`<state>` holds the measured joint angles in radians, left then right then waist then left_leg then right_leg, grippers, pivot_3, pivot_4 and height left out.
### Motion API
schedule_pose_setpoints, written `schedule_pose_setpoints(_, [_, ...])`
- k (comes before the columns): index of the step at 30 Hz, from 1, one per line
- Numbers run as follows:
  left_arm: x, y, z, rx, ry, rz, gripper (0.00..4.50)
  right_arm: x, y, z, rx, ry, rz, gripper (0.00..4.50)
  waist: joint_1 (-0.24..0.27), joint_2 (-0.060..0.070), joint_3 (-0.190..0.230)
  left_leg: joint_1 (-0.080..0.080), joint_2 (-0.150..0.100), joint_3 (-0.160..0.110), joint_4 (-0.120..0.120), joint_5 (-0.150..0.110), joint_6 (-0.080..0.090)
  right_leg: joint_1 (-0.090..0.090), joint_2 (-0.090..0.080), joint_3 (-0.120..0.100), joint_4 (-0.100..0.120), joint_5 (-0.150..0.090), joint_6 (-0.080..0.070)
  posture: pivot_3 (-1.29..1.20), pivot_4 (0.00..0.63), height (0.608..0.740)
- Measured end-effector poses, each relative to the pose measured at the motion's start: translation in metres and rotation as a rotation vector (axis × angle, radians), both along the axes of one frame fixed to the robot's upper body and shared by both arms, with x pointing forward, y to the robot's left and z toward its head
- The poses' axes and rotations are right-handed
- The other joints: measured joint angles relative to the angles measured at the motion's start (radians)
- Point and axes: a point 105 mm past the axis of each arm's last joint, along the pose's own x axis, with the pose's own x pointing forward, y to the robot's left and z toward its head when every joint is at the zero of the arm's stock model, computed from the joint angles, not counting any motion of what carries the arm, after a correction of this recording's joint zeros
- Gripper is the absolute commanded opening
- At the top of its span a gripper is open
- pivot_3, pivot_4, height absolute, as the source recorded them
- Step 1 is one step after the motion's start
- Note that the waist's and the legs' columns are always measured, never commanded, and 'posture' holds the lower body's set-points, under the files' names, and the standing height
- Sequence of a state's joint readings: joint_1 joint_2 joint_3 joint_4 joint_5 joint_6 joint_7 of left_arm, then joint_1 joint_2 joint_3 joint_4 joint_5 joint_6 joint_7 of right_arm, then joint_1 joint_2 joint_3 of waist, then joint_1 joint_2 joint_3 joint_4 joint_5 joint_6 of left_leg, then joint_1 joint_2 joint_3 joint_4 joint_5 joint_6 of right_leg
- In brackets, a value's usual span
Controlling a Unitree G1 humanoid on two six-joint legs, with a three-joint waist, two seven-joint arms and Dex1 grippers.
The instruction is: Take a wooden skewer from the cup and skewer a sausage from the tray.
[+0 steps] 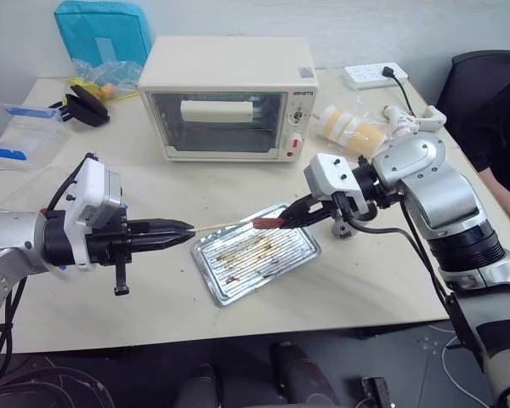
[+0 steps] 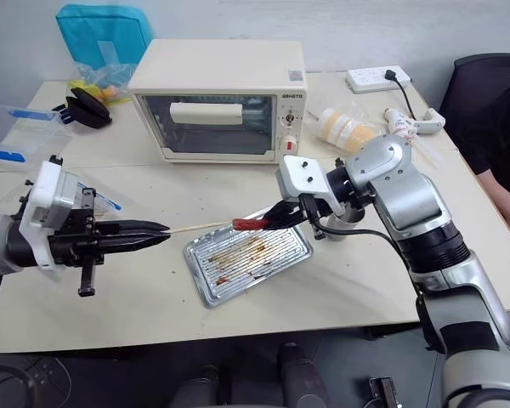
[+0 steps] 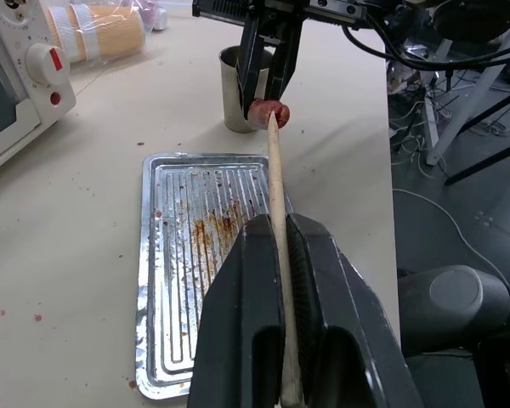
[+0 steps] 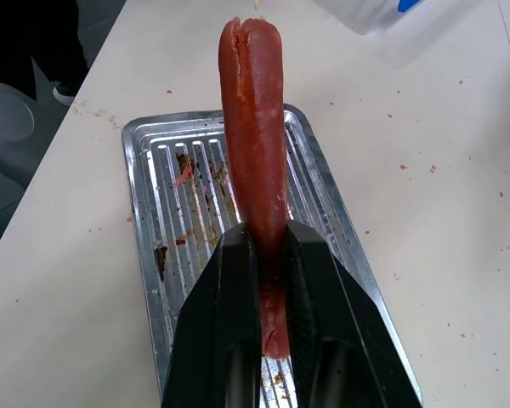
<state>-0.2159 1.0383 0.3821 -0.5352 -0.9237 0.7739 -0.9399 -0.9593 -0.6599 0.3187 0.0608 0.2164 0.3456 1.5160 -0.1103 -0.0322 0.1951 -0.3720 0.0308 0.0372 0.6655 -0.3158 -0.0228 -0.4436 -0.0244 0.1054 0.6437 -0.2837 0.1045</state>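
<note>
My left gripper (image 1: 187, 228) is shut on the wooden skewer (image 1: 225, 225), which it holds level and pointing right over the tray (image 1: 263, 265). The skewer's tip (image 3: 272, 119) meets the end of the dark-red sausage (image 4: 255, 110). My right gripper (image 4: 270, 234) is shut on the sausage's other end and holds it above the tray's far edge. The two grippers face each other in one line. The steel cup (image 3: 234, 93) stands on the table just behind the right gripper. The ridged tray carries brown grease streaks.
A cream toaster oven (image 1: 228, 98) stands behind the tray. A clear plastic box with blue clips (image 1: 13, 132) is at the far left. A bag of stacked cups (image 1: 353, 127) and a power strip (image 1: 374, 75) lie at the back right. A black chair (image 1: 493, 93) stands beyond the table's right edge.
</note>
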Motion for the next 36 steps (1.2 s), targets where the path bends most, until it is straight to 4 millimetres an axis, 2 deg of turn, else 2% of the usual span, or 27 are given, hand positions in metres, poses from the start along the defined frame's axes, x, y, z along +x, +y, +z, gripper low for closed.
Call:
schedule_pose_setpoints(25, [0.006,0.002,-0.004,0.019,0.017,0.002,0.00,0.002,0.005,-0.001,0.010,-0.005,0.009,0.10,0.000,0.000,0.000,0.000,0.000,0.000,0.000,0.000,0.000,0.000,0.000,0.000,0.000,0.000,0.000,0.00,0.150,0.740])
schedule_pose_setpoints(36, [0.012,-0.007,-0.005,0.066,-0.004,-0.037,0.00,0.003,0.014,-0.002,-0.013,-0.061,0.024,0.10,0.000,0.000,0.000,0.000,-0.001,0.000,0.000,0.000,0.000,0.000,0.001,0.000,0.001,0.000,0.000,0.00,0.150,0.740])
